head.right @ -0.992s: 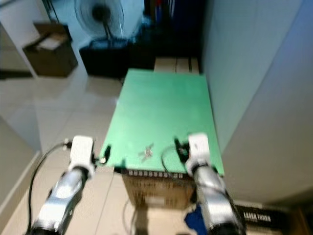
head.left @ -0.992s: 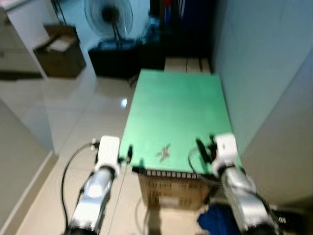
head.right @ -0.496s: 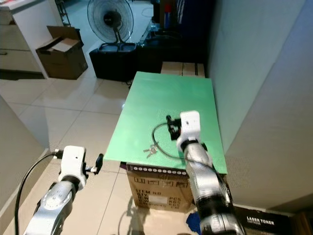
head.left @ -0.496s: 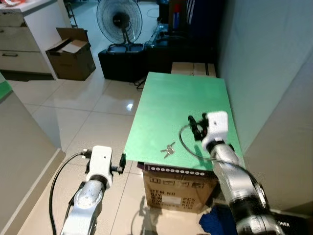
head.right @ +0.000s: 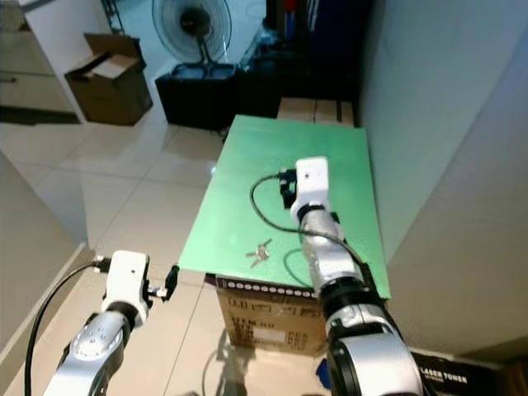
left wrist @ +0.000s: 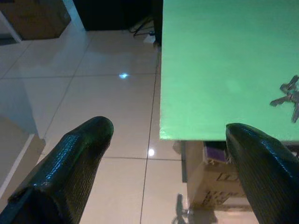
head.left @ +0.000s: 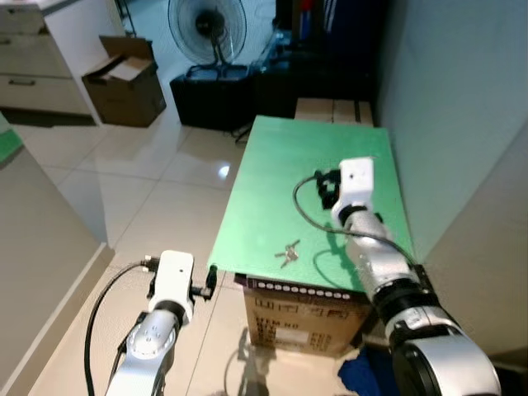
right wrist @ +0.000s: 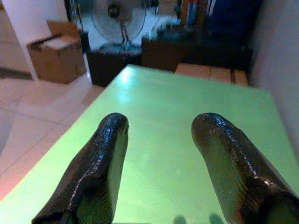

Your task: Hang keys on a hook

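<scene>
keys (head.left: 287,252) lay on the green table (head.left: 272,165), near its front edge | my right gripper (right wrist: 159,154) hovered over the table's middle, fingers apart, empty | my left gripper (left wrist: 168,154) hung wide beside the front-left corner

Green tabletop (head.left: 309,165) atop a cardboard box (head.left: 301,318), keys (head.left: 287,253) near its front edge
</scene>
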Available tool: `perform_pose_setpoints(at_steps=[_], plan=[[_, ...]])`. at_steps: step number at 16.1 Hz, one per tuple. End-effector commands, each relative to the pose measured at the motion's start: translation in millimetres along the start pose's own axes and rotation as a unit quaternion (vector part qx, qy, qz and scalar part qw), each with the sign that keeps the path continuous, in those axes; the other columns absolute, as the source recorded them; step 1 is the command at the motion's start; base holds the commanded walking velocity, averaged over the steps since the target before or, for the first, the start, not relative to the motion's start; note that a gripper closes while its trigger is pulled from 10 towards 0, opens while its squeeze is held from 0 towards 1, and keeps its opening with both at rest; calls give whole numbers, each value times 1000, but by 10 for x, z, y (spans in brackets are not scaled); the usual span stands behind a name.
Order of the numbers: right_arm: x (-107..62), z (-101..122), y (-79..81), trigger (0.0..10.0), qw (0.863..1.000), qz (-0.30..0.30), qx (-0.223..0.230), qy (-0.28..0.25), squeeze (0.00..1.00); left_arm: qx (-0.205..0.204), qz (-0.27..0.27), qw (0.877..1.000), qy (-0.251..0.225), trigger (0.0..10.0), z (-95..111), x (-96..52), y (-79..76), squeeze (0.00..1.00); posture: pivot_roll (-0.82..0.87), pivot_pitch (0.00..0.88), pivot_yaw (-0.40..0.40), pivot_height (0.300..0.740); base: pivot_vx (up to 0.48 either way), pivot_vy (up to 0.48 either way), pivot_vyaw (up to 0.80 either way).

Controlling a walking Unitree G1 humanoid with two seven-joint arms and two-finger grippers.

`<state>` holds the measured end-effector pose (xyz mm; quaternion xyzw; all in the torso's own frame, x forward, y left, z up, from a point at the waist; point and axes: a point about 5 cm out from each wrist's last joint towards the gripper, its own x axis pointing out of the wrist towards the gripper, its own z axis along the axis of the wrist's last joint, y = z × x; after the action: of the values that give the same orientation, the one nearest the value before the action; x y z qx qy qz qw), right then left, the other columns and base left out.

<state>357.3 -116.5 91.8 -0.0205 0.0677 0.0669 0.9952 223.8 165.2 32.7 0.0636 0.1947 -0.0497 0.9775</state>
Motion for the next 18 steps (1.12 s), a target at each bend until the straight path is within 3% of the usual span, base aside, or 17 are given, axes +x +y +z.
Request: perform_pose_setpoints(at_steps=[1, 9, 18], plan=[[38, 55, 36, 10000, 1000, 2, -6, -7, 0, 11, -6, 1000, 2, 10000, 12, -31, 5, 0, -35, 0, 85, 740, 0, 0, 0], [68, -80, 71, 10000, 999, 5, -14, 37, 0, 15, 4, 999, 37, 10000, -115, -520, 36, 0, 44, 134, 73, 740, 0, 0, 0], [36, -191, 113, 10000, 998, 19, -22, 61, 0, 15, 9, 998, 68, 10000, -145, -830, 11, 0, 97, 217, 63, 740, 0, 0, 0]])
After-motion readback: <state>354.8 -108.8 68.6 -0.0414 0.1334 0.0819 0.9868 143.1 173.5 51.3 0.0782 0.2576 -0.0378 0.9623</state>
